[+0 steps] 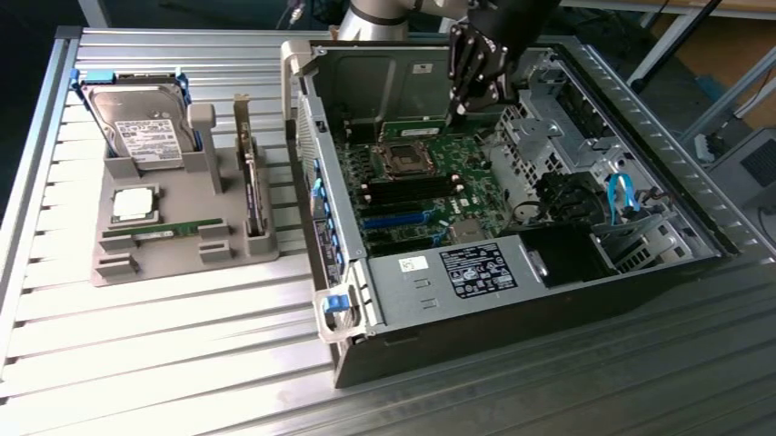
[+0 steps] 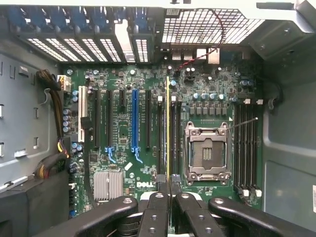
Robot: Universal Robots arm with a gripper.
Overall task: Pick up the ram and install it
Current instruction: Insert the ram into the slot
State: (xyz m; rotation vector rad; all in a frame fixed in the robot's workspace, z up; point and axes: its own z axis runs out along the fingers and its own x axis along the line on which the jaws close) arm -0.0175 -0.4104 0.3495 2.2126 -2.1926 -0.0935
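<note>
Your wrist view shows the gripper [image 2: 168, 191] pinched narrow on the ram [image 2: 168, 128], which is edge-on over the dark slots [image 2: 160, 138] just beside the empty CPU socket [image 2: 206, 153]. The exterior view adds the case [image 1: 363, 86] walls close around the arm. A tray [image 1: 182, 263] holding another green stick [image 1: 162, 232] sits toward the tabletop's [image 1: 182, 354] edge on the exterior view's left.

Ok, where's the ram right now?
Held in the gripper inside the computer case: the ram hangs edge-on over the motherboard, right beside the empty CPU socket.
</note>
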